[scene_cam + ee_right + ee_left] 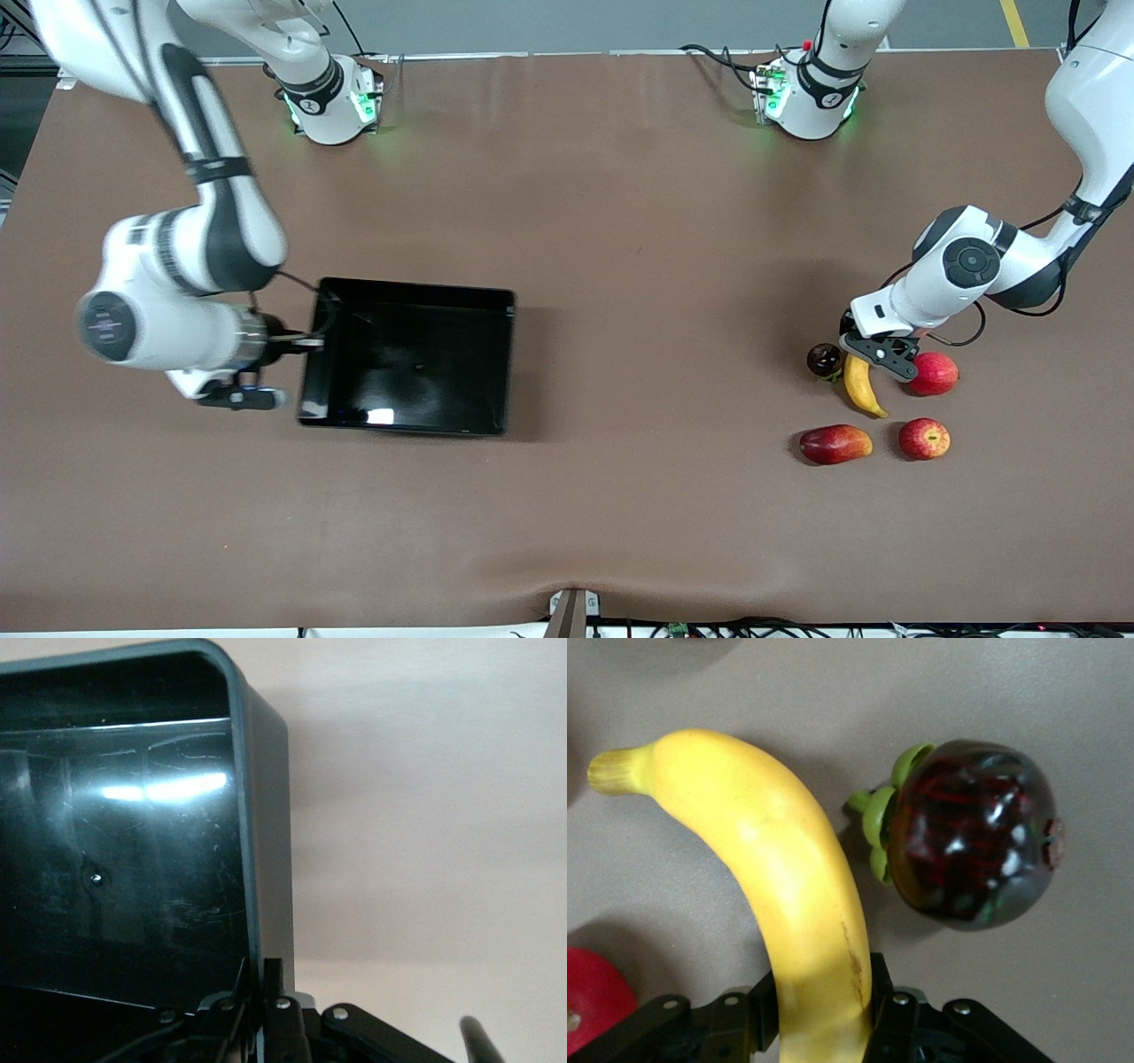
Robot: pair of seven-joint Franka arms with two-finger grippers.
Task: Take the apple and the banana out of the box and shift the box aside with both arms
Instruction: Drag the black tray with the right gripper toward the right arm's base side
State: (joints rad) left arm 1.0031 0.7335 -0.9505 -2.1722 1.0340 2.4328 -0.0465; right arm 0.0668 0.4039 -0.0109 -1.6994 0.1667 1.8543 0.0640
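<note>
Nearest the front camera lie the apple point(924, 439) and a mango-like fruit point(835, 444); left gripper point(873, 353) pinches the banana point(793, 904), soft, bruisable; right gripper point(297, 341) clamps the empty box point(498, 363) wall, stiff, slippery, light; 2 grips shut.

Robotics lab: two bolted arms point(186, 266) on a cabled table point(620, 221).

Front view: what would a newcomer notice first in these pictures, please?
The black box, empty, sits toward the right arm's end of the table, and the right gripper is shut on its wall. At the left arm's end lies a cluster of fruit, where the left gripper is shut on the yellow banana. The apple lies on the table, nearer the front camera than the banana.
</note>
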